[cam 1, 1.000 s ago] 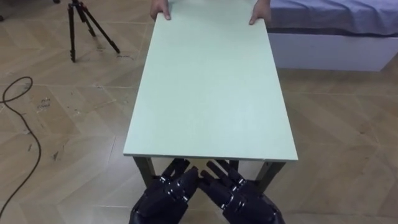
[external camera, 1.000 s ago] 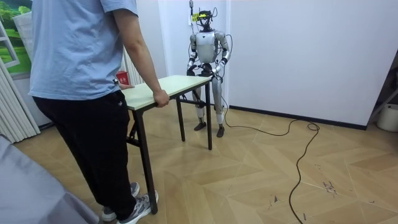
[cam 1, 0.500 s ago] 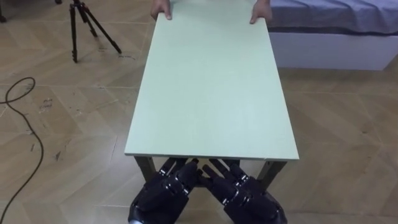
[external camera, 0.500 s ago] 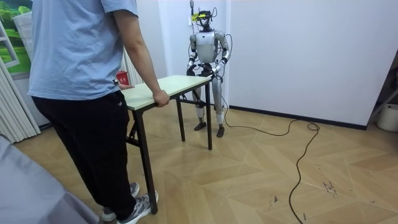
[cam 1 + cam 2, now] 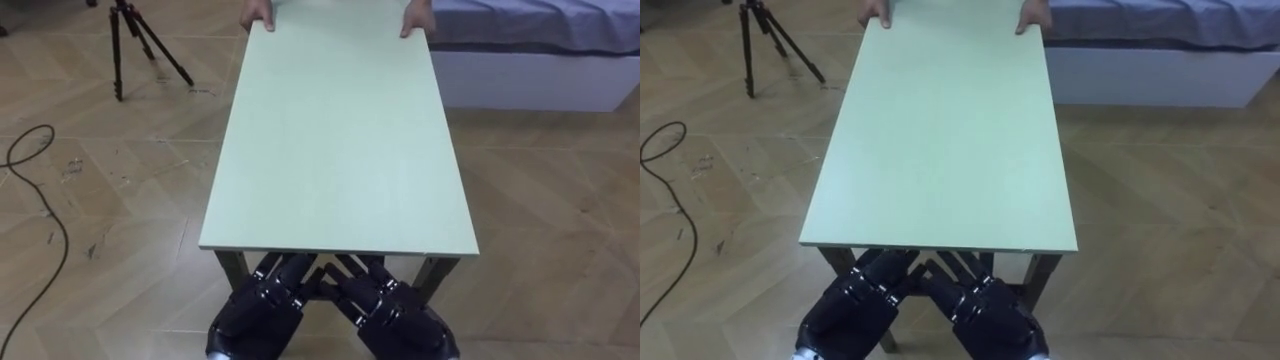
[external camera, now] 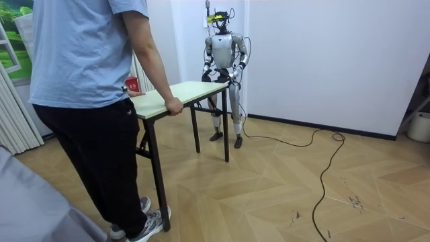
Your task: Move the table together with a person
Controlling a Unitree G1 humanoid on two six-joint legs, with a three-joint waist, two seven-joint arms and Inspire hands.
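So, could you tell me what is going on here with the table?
A person grips the far end of the pale green table. The robot stands at the near end, its left hand and right hand reaching under the tabletop's edge. The table's legs seem to rest on the floor.

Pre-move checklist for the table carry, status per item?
1. Left hand at the table's near edge: ok. Grip: none, fingers open.
2. Right hand beside it, under the same edge: ok. Grip: none, fingers open.
3. Person's hand on one far corner, other hand on the other: ok.
4. Tabletop level in the room view: ok.
5. Tripod on the robot's left, apart from the table: ok.
6. Bed near the far right corner, clearance: cannot tell.
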